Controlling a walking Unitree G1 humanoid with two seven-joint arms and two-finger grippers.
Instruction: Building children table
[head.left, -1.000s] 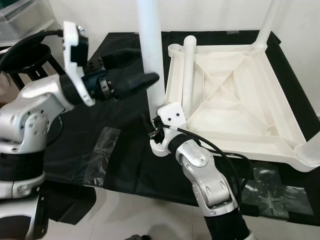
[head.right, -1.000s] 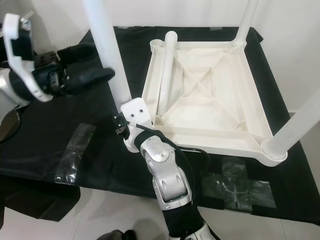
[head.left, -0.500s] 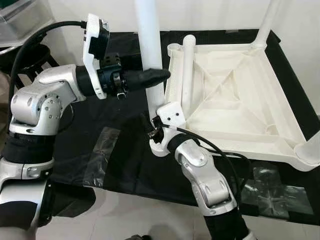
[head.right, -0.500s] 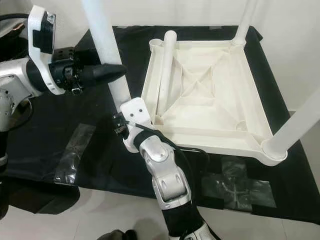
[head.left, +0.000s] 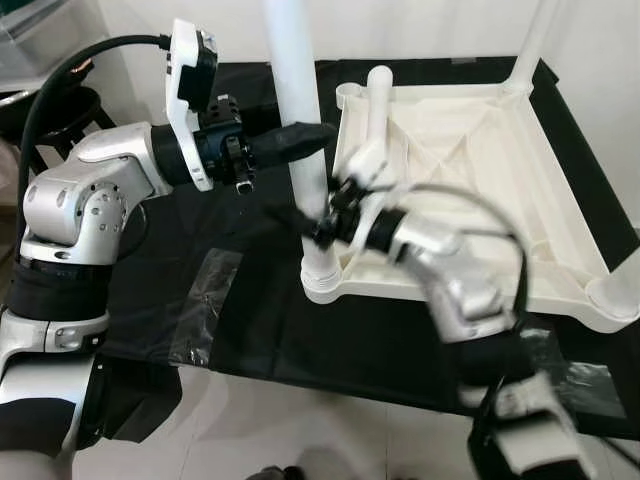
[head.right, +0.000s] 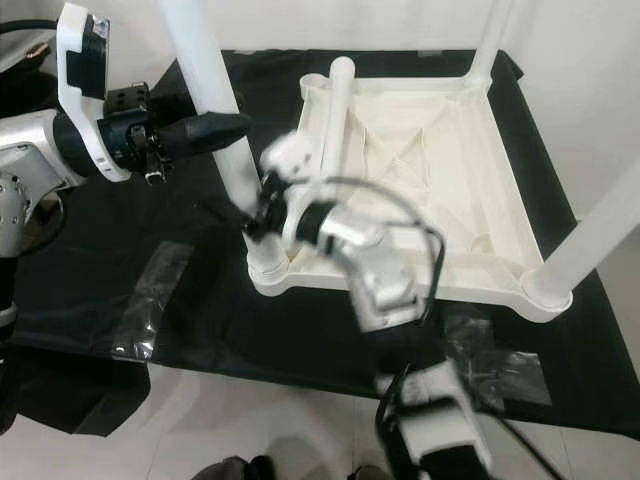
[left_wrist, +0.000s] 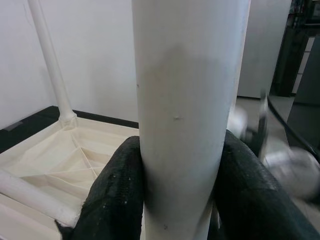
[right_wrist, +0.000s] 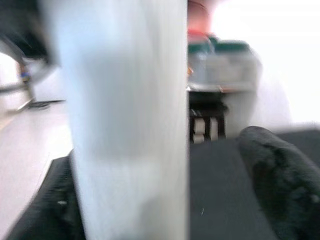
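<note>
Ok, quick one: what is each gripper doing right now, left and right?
Left gripper: shut on the upright white leg.
Right gripper: blurred, at the same leg lower down; open or shut cannot be told.

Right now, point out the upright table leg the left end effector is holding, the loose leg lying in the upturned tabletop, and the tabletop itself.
Upright table leg (head.left: 300, 130), left eye view, mid shaft.
Loose leg (head.left: 373, 125), left eye view, upper shaft.
Upturned tabletop (head.left: 470, 165), left eye view, ribbed underside.
Left end effector (left_wrist: 177, 200), left wrist view, clamped around the upright leg.
</note>
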